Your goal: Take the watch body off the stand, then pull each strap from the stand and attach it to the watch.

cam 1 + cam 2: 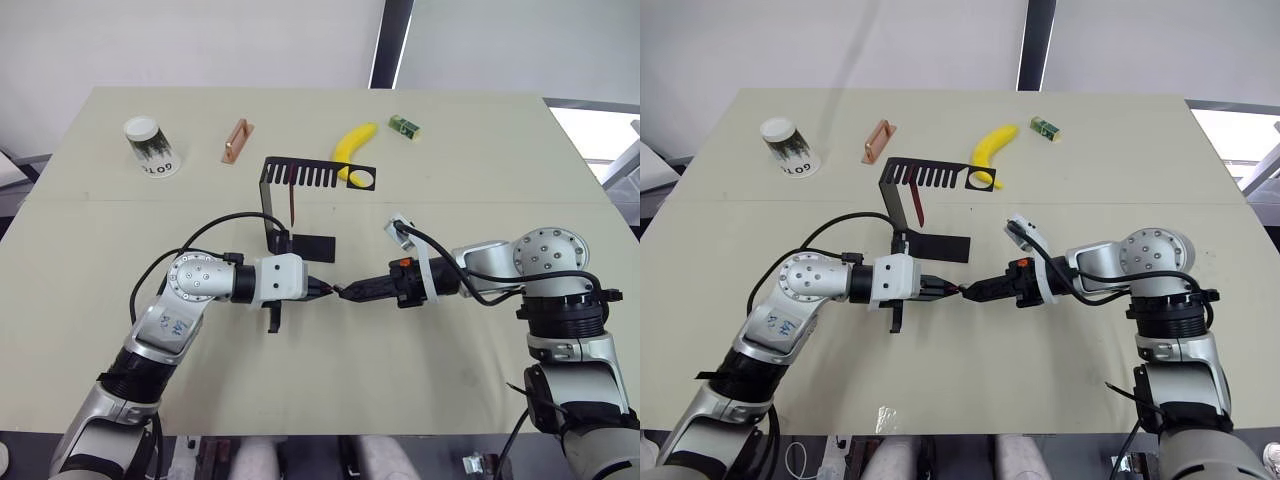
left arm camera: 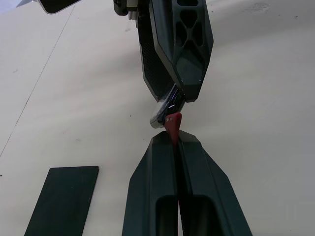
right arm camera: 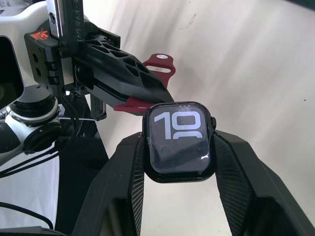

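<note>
The black watch body (image 3: 179,142), its screen showing light digits, sits between the fingers of my right gripper (image 1: 347,293), which is shut on it. My left gripper (image 1: 323,291) is shut on a dark red strap (image 2: 173,124), and the strap's end touches the edge of the watch body (image 2: 161,116). The two grippers meet tip to tip above the table, just in front of the stand's flat base (image 1: 314,247). The black stand (image 1: 312,174) is upright behind them. A second dark red strap (image 1: 291,203) hangs from its comb-slotted arm.
Along the far side of the table (image 1: 330,370) are a paper cup (image 1: 152,146), a copper-coloured bar (image 1: 237,140), a banana (image 1: 355,148) behind the stand's round hole, and a small green box (image 1: 405,126). Bare tabletop lies in front of both arms.
</note>
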Controlling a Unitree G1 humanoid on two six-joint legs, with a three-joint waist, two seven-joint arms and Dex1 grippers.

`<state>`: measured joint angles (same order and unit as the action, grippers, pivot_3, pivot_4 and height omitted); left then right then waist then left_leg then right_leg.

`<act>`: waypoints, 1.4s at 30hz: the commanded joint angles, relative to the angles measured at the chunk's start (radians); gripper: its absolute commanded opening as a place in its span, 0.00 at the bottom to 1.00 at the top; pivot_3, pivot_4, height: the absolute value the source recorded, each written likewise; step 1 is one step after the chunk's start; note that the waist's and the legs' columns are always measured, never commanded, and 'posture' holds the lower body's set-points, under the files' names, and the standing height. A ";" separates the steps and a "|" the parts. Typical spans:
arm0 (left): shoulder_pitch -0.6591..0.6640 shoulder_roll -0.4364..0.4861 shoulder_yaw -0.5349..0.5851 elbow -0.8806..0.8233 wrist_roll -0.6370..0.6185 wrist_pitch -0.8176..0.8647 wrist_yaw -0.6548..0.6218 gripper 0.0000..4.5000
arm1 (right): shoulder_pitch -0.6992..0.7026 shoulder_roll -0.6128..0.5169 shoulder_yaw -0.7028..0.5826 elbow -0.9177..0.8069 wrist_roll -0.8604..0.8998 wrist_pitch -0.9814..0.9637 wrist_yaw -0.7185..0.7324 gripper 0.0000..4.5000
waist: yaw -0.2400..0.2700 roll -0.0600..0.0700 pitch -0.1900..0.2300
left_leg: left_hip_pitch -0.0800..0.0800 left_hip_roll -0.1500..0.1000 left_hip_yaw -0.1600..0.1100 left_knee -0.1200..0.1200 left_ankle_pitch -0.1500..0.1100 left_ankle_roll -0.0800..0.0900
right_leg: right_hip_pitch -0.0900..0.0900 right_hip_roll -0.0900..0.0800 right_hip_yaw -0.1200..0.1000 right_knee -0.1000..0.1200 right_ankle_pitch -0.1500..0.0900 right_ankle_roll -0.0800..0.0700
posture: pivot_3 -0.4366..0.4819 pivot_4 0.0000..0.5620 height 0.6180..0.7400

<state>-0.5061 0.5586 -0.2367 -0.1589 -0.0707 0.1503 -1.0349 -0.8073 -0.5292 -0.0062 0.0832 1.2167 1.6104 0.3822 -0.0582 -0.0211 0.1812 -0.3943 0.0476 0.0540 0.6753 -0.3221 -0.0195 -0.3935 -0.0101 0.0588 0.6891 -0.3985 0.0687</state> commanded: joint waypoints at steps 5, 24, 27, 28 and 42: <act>-0.036 -0.034 -0.010 -0.017 0.001 -0.003 0.031 0.00 | -0.023 0.023 0.010 -0.055 0.054 0.004 0.033 0.34 | 0.000 0.000 0.000 | 0.000 0.000 0.000 0.000 0.000 0.000 | 0.000 0.000 0.000 0.000 0.000 0.000 | 0.48 0.27 1.00; -0.070 -0.063 -0.024 -0.036 0.000 0.026 0.028 0.00 | -0.026 0.029 0.011 -0.060 0.051 0.004 0.031 0.34 | 0.001 0.000 0.000 | 0.000 0.000 0.000 0.001 0.000 0.000 | 0.000 0.000 0.000 0.000 0.000 0.000 | 0.48 0.27 1.00; -0.073 -0.066 -0.024 -0.032 0.003 0.025 0.028 0.00 | -0.026 0.029 0.012 -0.062 0.051 0.004 0.032 0.34 | 0.000 0.000 0.000 | 0.000 0.000 0.000 0.001 0.000 0.000 | 0.000 0.000 0.000 0.000 0.000 0.000 | 0.48 0.27 1.00; -0.073 -0.066 -0.025 -0.030 0.005 0.023 0.028 0.00 | -0.027 0.029 0.012 -0.063 0.052 0.004 0.032 0.34 | 0.000 0.000 0.000 | 0.000 0.000 0.000 0.001 0.000 0.000 | 0.000 0.000 0.000 0.000 0.000 0.000 | 0.48 0.27 1.00; -0.085 -0.079 -0.026 -0.017 0.013 0.026 0.036 0.00 | -0.040 0.032 0.020 -0.073 0.060 0.004 0.038 0.34 | 0.001 0.000 0.000 | -0.001 0.000 0.000 0.001 0.000 0.000 | 0.000 0.000 0.000 0.000 0.000 0.000 | 0.48 0.27 1.00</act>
<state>-0.5518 0.5168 -0.2485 -0.1399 -0.0444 0.1923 -1.0254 -0.8203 -0.5302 -0.0081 0.0646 1.2145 1.6087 0.3821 -0.0570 -0.0211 0.1812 -0.3949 0.0476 0.0538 0.6763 -0.3222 -0.0193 -0.3937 -0.0101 0.0586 0.6893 -0.3986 0.0687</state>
